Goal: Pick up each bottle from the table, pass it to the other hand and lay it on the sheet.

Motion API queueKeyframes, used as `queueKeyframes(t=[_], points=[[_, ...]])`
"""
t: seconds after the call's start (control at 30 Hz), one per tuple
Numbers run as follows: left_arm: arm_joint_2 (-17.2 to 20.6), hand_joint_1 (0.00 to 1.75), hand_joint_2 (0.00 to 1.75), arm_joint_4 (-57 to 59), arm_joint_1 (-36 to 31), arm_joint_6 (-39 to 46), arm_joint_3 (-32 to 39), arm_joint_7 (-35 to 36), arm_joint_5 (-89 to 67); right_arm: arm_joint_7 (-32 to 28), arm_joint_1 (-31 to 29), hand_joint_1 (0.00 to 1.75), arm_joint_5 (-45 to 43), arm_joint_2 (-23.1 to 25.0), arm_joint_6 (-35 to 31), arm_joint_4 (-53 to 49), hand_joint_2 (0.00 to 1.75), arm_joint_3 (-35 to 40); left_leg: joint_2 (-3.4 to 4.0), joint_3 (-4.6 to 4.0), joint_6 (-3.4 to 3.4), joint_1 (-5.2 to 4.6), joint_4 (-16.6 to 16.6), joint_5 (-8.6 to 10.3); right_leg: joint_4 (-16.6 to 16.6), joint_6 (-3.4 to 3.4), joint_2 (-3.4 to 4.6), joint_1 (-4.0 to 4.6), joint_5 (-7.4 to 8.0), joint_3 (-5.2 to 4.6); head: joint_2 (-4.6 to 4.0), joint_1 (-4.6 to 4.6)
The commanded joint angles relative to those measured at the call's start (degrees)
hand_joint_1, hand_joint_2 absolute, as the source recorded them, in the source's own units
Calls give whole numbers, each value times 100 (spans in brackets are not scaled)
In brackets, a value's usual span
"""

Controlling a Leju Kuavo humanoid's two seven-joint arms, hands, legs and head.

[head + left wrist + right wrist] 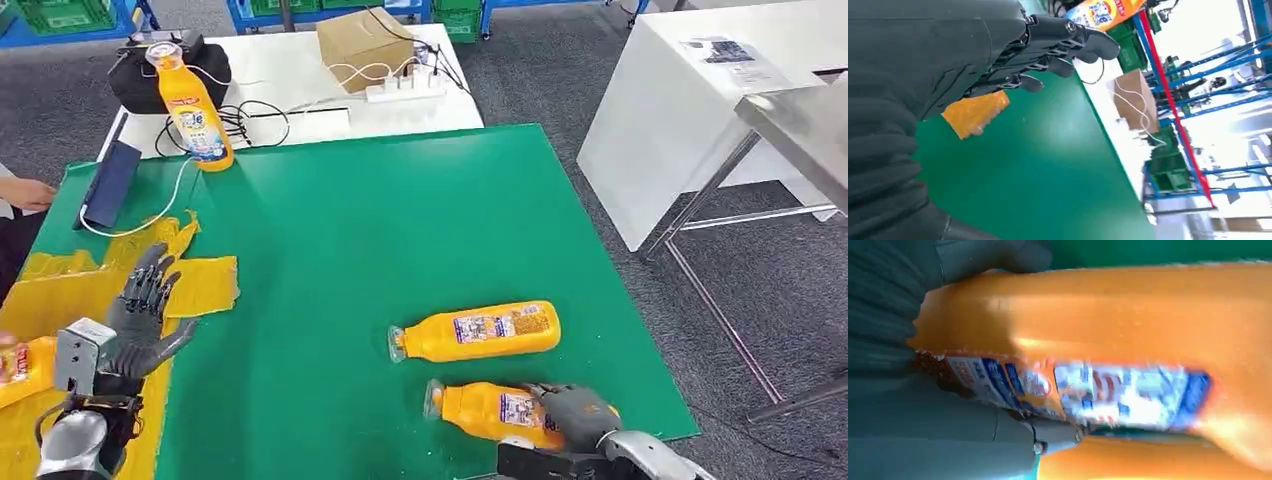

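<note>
Two orange plastic bottles with white-and-blue labels lie on their sides toward five o'clock on the green-topped counter (350,250). My right hand (570,412) is wrapped around the base end of the nearer bottle (490,410), whose cap points toward nine o'clock; from the right wrist camera I see that bottle's orange body and blurred label (1128,395) pressed against my grey palm, thumb on one side, a dark finger (1058,432) on the other. The second lying bottle (480,332) sits just beyond it, apart from my hand, its cap also toward nine o'clock.

A third orange bottle (195,110) stands upright at eleven o'clock, at the counter's far edge, beside a white cable (165,205) and a dark flat device (110,183).

My left hand (145,315) hangs at eight o'clock over the crumpled yellow sheet (205,285), holding nothing, fingers stretched and spread, thumb out to the side. A fourth orange bottle (22,370) lies on the sheet at the picture's left edge, just beside my left wrist.

A person's hand (25,193) rests at the counter's ten o'clock edge. Beyond the counter a white table carries a cardboard box (363,45), a white power strip (405,88) and a black bag (165,70).
</note>
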Motion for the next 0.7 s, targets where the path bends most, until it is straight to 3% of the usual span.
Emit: queueKeyframes(t=[0.03,0.1,0.23,0.63,0.67,0.7], points=[[-681,0,175,-1616,1245,-1483,811,337,1709,-2397,893,175,-1342,2966,-286,-872,175,-2674,53,33,-7,25,-14,-15,-18,-17,78,22,8,11,0,4],[-755,0,175,-1773,1246,-1642,438,507,1905,-2631,791,175,-1381,3443,72,-1086,175,-3003,47,2,-13,13,-7,-10,5,-16,73,11,3,-23,0,2],[-625,0,175,-1844,1282,-1793,-313,658,2270,-2773,467,175,-1158,3870,465,-995,175,-3093,-21,-57,-9,-3,-4,16,39,-18,32,-1,-6,-89,0,-2],[-544,0,175,-1843,1297,-1803,-374,638,2320,-2845,470,175,-1147,3911,524,-915,175,-3128,-30,-56,-8,-6,-9,20,34,-14,31,-5,-6,-82,0,-2],[-558,0,175,-2251,1243,-1918,-609,407,2190,-2586,-255,175,-932,3947,683,-683,175,-2812,-21,-65,-16,-3,-4,21,35,-11,27,-1,-4,-89,0,0],[-557,0,175,-2299,1213,-1924,-679,480,2214,-2506,-394,175,-980,3996,714,-552,175,-2780,-25,-66,-15,-7,-5,22,35,-11,24,-4,-5,-90,0,0]])
